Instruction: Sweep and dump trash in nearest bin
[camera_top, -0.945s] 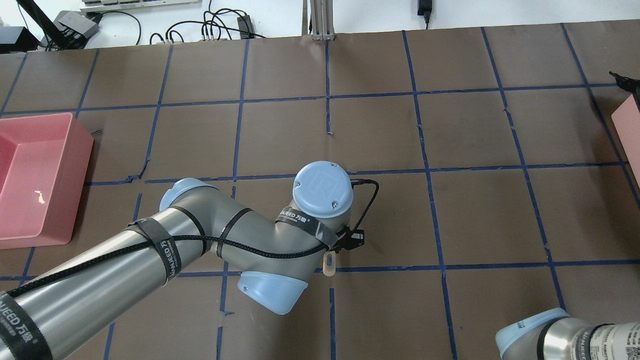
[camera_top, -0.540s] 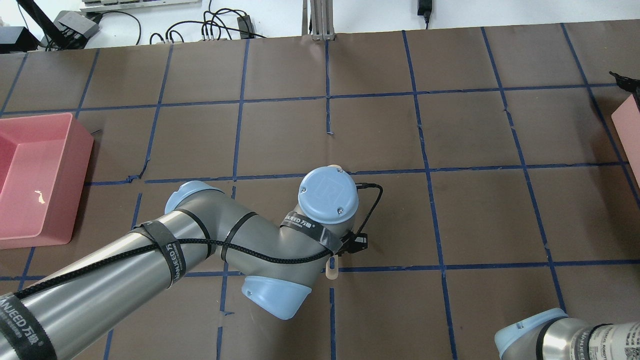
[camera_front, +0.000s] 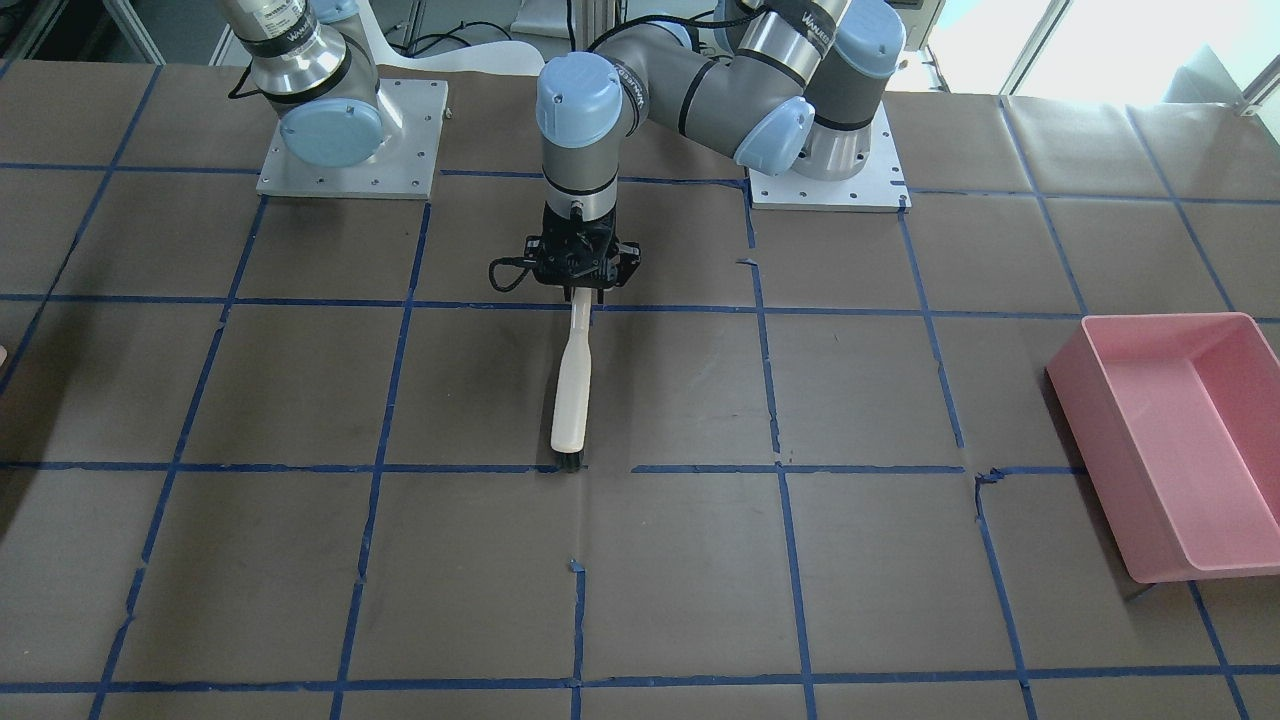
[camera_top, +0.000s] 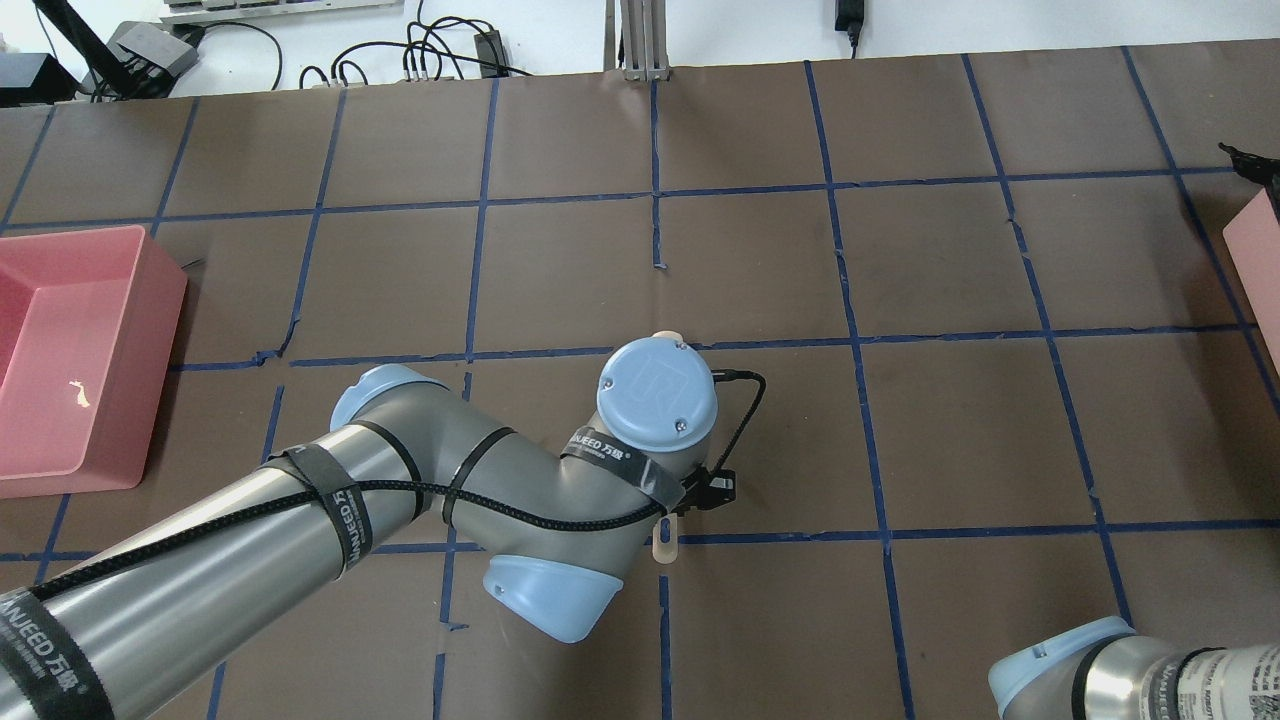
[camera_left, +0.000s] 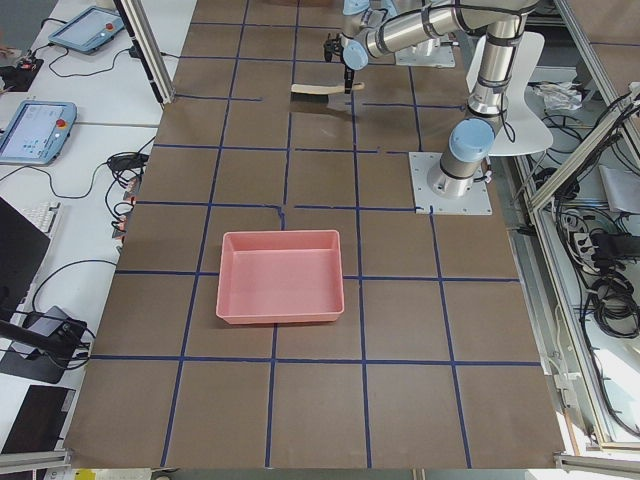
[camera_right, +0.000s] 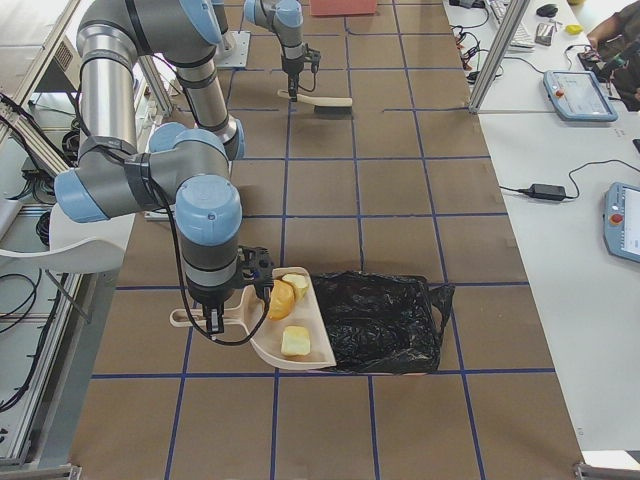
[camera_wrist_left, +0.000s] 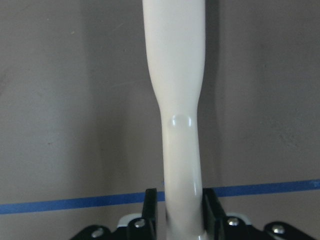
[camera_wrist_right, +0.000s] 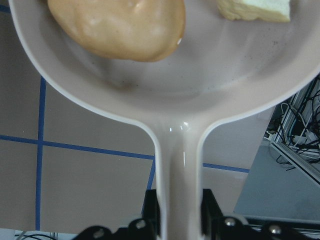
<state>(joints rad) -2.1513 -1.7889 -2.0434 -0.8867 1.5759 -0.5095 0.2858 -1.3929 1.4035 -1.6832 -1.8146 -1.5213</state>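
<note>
My left gripper (camera_front: 580, 291) is opening around the handle of a cream-white brush (camera_front: 574, 390). The brush points away from the robot, with its dark bristles (camera_front: 568, 462) down on a blue tape line at mid-table. The left wrist view shows the handle (camera_wrist_left: 176, 100) between the fingers. My right gripper (camera_wrist_right: 180, 216) is shut on the handle of a beige dustpan (camera_wrist_right: 210, 100). The pan carries an orange lump (camera_wrist_right: 120, 25) and a pale yellow piece (camera_wrist_right: 255, 7). In the exterior right view the dustpan (camera_right: 300, 362) is beside a black-bag-lined bin (camera_right: 385, 322).
An open pink bin (camera_top: 60, 350) stands at the table's left end, with nothing inside; it also shows in the front-facing view (camera_front: 1170, 440). A pinkish bin edge (camera_top: 1258, 260) shows at the right border. Brown paper with a blue tape grid covers the table.
My left wrist and the brush shifted slightly right and toward the robot, so the brush's far end now shows past the wrist. It has barely moved in the last half second.
</note>
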